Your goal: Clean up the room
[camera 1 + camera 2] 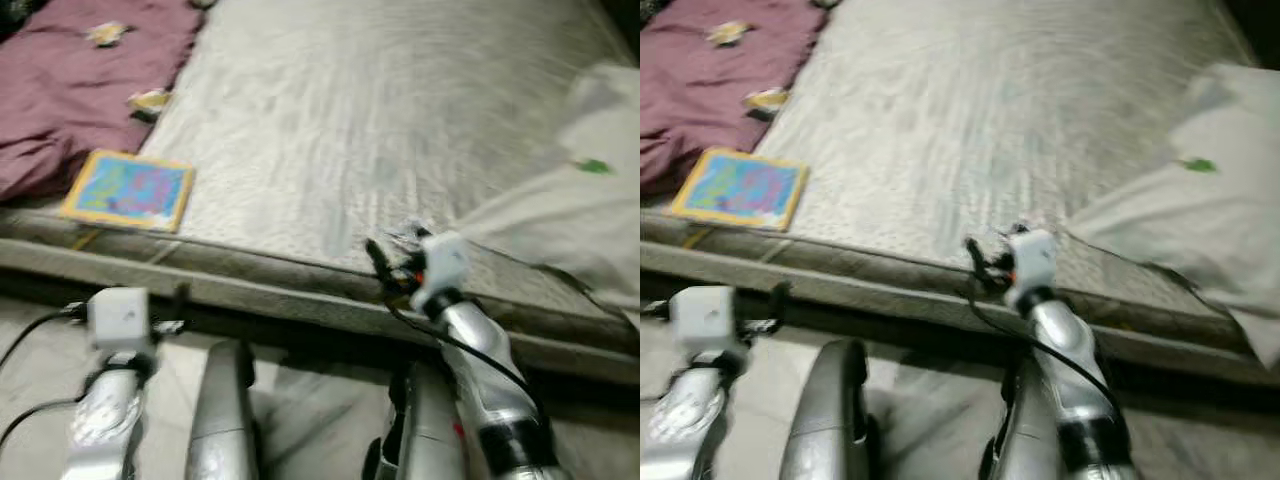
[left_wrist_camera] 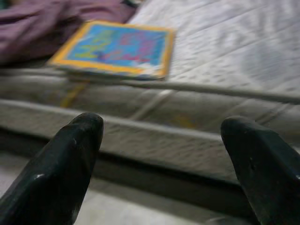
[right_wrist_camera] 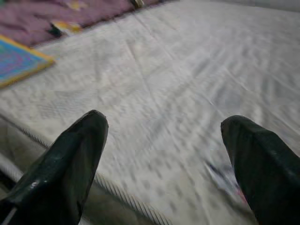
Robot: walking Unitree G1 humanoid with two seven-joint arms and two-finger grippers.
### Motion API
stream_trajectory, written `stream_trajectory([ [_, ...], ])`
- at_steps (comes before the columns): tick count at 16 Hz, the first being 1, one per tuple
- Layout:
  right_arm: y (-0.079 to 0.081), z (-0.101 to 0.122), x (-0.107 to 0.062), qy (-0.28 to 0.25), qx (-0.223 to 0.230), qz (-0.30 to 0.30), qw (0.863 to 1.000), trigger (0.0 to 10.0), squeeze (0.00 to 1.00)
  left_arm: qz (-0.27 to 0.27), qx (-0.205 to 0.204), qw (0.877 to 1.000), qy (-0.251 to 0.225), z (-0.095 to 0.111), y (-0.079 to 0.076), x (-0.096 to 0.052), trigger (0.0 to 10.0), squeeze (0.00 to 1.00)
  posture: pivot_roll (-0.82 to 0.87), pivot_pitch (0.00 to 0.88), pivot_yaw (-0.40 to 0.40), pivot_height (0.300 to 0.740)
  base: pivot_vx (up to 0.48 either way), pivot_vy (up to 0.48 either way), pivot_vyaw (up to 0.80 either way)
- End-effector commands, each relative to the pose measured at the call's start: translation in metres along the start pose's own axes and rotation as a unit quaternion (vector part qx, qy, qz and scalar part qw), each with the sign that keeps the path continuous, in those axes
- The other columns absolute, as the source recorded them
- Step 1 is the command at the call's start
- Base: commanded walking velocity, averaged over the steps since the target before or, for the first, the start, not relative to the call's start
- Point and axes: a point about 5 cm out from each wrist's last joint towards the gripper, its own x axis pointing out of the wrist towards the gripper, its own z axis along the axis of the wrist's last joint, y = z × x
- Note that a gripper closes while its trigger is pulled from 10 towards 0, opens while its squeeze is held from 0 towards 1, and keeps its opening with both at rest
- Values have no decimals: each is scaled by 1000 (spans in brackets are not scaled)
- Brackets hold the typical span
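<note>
- The broad pale quilted mattress point(image 1: 380, 130) stretched ahead of both grippers, bearing everything else.
- A crumpled maroon blanket point(image 1: 70, 80) lay ahead-left of the left gripper point(image 2: 161, 136), two small blurred yellowish printed flowers on it.
- A white pillow point(image 1: 570, 200) sat ahead-right of the right gripper point(image 3: 164, 136).
- A flat colourful yellow-bordered book point(image 2: 117, 47) lay just beyond the left gripper.
- Both grippers' fingers were spread, empty.

You are looking down on a bed point(image 1: 970, 110) with a pale mattress. A colourful book point(image 1: 738, 188) lies near its left front edge, beside a purple blanket point(image 1: 710, 80). A white pillow point(image 1: 1200, 210) sits on the right. Your right end effector point(image 1: 985, 262) reaches the bed's near edge; your left end effector point(image 1: 775, 300) hangs lower left.
</note>
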Motion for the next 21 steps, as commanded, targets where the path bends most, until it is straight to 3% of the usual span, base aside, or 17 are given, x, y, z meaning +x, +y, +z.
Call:
stream_trajectory([
  [1, -10, -12, -4, 21, 2, -19, 1000, 10000, 0, -15, -7, 1000, -12, 9, -4, -3, 10000, 0, 132, 230, -27, 537, 0, 0, 0],
  [9, -25, -6, 14, -6, -29, -72, 997, 10000, 0, -28, -9, 1000, 10, 13, -5, -20, 10000, 0, 152, 310, -10, 537, 0, 0, 0],
  [11, -25, 9, 37, -28, -36, -77, 996, 10000, 0, -29, -10, 999, 20, 13, -4, -30, 10000, 0, 183, 349, -9, 537, 0, 0, 0],
  [14, -27, 21, 54, -40, -53, -88, 994, 10000, 0, -22, -7, 999, 31, 16, 1, -43, 10000, 0, 222, 388, -8, 537, 0, 0, 0],
  [21, -43, 34, 71, -38, -95, -154, 983, 10000, 0, -23, -4, 999, 39, 21, 1, -52, 10000, 0, 243, 419, -4, 537, 0, 0, 0],
])
